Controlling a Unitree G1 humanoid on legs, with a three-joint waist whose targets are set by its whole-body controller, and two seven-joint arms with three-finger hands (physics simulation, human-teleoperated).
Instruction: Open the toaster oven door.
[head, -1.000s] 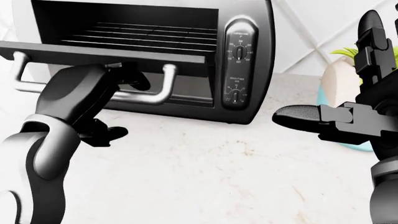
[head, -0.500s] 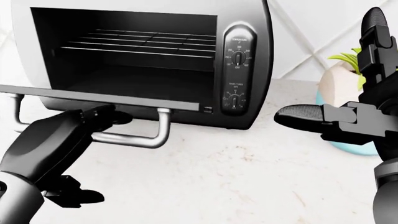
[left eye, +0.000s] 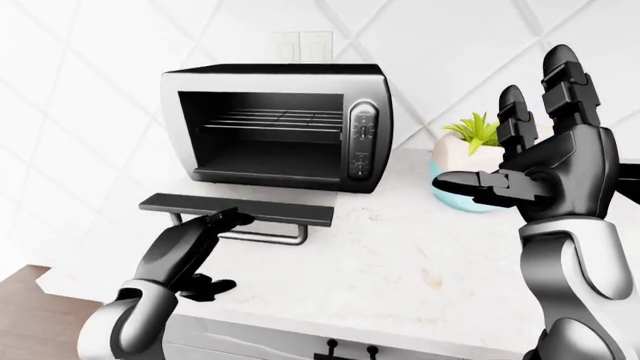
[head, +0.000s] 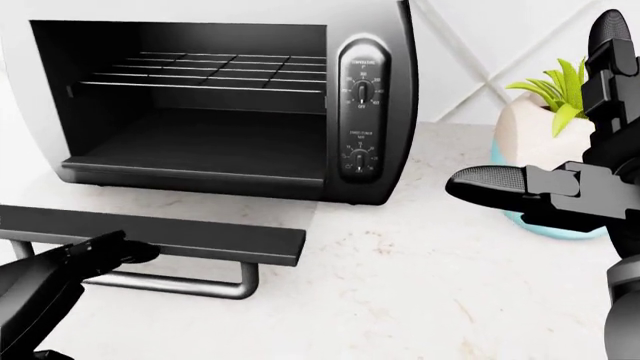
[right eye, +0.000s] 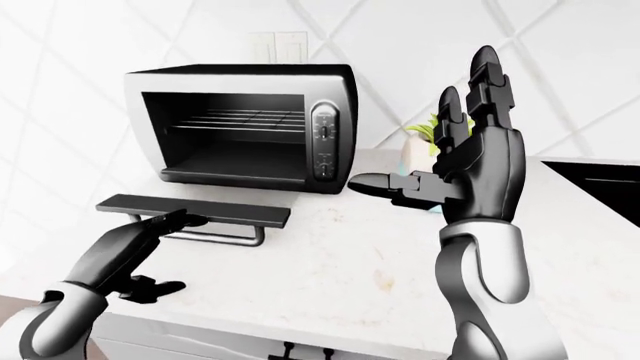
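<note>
The left hand (left eye: 195, 244) reaches in from the lower left, its dark fingers stretched out flat rather than curled, their tips lying at the near edge of the toaster oven door (left eye: 238, 210), just by the metal handle (left eye: 262, 238) that hangs under it; whether they touch the handle cannot be told, and they do not wrap round it. The right hand (left eye: 545, 161) is raised on the right side, released and spread wide, thumb pointing left and the other fingers pointing up, clear of everything. The door lies fully down, roughly level above the counter (left eye: 400, 262). Behind it the toaster oven (head: 215, 97) stands on the far left part of the counter, its dark cavity exposed with a wire rack (head: 205, 81) across the upper half. Two control dials (head: 360, 124) sit on the panel at its right side. Right of the oven, near the wall, a small green plant (left eye: 478, 133) stands in a pale pot with a light blue base, partly hidden by the right hand.
</note>
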